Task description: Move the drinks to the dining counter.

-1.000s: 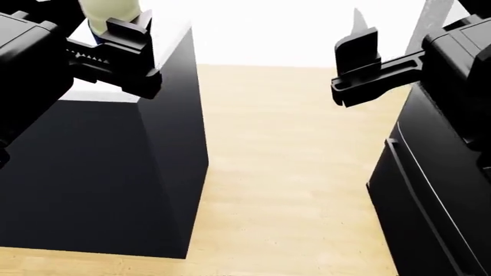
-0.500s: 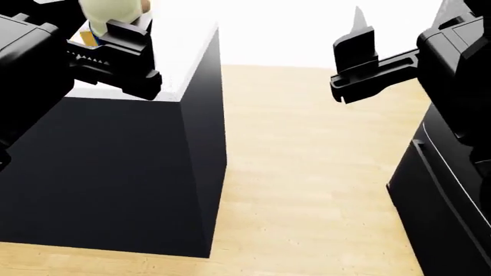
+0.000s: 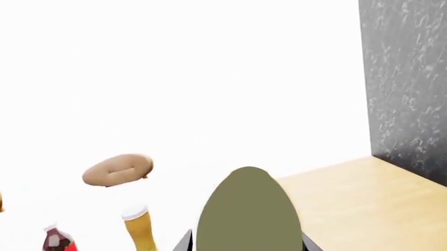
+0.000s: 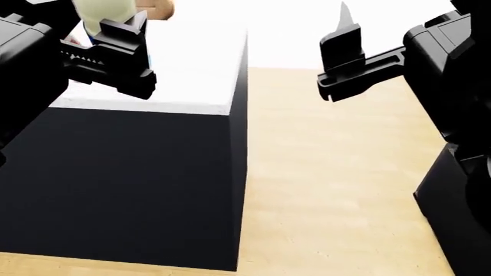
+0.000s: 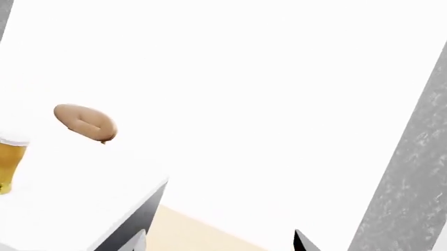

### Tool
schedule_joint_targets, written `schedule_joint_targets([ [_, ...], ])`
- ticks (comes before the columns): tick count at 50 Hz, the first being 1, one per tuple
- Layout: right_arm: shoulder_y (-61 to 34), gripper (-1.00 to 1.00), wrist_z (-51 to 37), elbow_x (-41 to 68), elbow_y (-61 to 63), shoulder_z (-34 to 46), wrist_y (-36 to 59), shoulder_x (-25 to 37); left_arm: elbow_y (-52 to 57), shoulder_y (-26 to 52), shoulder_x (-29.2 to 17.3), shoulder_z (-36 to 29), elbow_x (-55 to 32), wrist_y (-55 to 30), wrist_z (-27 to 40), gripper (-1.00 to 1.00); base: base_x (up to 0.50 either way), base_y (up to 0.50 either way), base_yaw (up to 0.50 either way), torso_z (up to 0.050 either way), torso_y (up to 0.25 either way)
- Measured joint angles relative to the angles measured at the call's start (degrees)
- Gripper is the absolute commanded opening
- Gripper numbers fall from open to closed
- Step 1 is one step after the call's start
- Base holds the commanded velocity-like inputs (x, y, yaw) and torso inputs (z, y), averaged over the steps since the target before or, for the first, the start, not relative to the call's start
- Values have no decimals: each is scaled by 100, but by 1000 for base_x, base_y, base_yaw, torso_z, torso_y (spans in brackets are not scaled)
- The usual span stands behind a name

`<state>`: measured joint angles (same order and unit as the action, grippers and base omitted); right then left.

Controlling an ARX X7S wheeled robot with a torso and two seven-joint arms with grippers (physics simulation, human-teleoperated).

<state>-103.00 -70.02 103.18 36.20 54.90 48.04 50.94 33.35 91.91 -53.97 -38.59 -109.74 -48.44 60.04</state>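
In the head view my left gripper (image 4: 107,27) is shut on the cream bottle (image 4: 106,12), held over the near left part of the dining counter (image 4: 195,69), a white top on a plain black base. The left wrist view shows that bottle (image 3: 248,209) filling the space between the jaws. Beyond it, the beer glass (image 3: 140,232) and the cola bottle (image 3: 56,241) stand on the white top. My right gripper (image 4: 345,43) hangs open and empty over the floor, right of the counter. Its wrist view also catches the beer glass (image 5: 8,162) and the counter's corner (image 5: 104,209).
A brown bread loaf (image 3: 117,170) lies on the counter behind the drinks, and the right wrist view shows this loaf (image 5: 85,121) too. A dark cabinet (image 4: 464,218) stands at the right. Wooden floor (image 4: 330,172) runs between it and the counter. A speckled grey wall panel (image 3: 405,78) rises beyond.
The counter has slid rightward and fills more of the head view, while the dark cabinet has shifted toward the right edge. Both grippers keep their poses, the left still holding the cream bottle.
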Motion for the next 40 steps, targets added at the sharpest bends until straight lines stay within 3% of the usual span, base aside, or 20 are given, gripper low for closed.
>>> schedule_joint_targets([
  [22, 107, 100, 99, -154, 40, -6, -54, -39, 37, -45, -77, 30, -50, 42, -29, -100, -168, 469, 0, 0, 3],
  [40, 125, 100, 156, -282, 52, 18, -13, -85, 77, 10, -227, 75, -151, 5, 34, -100, -504, 41, 0, 1, 2],
])
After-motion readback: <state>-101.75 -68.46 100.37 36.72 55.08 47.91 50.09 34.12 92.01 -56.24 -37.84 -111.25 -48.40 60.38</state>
